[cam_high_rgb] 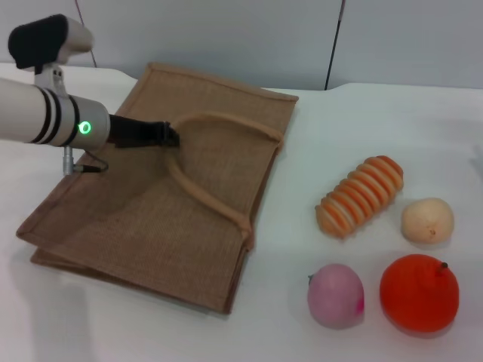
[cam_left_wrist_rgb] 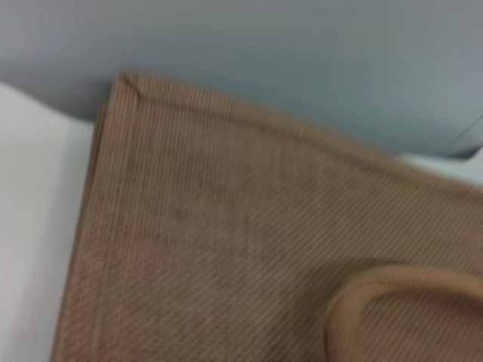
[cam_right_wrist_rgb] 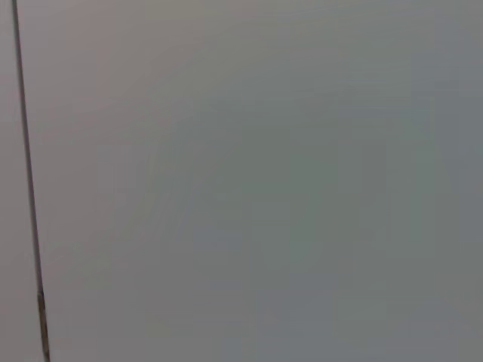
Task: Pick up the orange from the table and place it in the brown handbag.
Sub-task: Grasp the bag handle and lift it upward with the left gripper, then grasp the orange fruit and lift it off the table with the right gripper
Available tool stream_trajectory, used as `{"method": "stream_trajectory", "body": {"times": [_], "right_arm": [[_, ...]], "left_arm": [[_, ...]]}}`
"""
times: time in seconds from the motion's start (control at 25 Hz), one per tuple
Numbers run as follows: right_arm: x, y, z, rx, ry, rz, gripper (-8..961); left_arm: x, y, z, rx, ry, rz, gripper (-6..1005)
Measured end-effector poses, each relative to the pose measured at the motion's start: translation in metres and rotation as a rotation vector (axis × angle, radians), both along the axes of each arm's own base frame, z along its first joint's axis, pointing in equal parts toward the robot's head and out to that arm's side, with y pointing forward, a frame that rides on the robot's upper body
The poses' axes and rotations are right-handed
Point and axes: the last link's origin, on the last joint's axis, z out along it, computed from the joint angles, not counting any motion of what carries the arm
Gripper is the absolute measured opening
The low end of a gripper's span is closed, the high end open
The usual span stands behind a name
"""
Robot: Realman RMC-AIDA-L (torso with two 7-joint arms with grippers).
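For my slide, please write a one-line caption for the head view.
Left gripper at the upper handle of the flat brown handbag; the orange waits on the table.

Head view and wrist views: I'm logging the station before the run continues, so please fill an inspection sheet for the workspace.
Surface: white table, no spills seen.
Job's things: orange on the table, near right; brown handbag lying flat, left.
Clutter: pink fruit, pale peach ball, striped orange-and-cream roll.
Grippers: left end effector at the upper handle; right one not in view.
Cables: thin wire under the left arm.
Surroundings: grey wall panels.
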Motion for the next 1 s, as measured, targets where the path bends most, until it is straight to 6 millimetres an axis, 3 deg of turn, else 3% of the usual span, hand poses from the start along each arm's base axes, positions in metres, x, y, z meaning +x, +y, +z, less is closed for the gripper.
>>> {"method": "stream_trajectory", "body": {"times": [0.52,1.0], "right_arm": [[-0.017,-0.014,-0.001,-0.113,0.023,0.217,878],[-0.022,-0.041,0.01,-0.452,-0.082,0.436,865]], "left_arm": [[-0.005,-0.018,0.036,0.21,-0.289,-0.176,129],[-0.011,-0.037,0.059,0.373,-0.425,-0.294,127]]}}
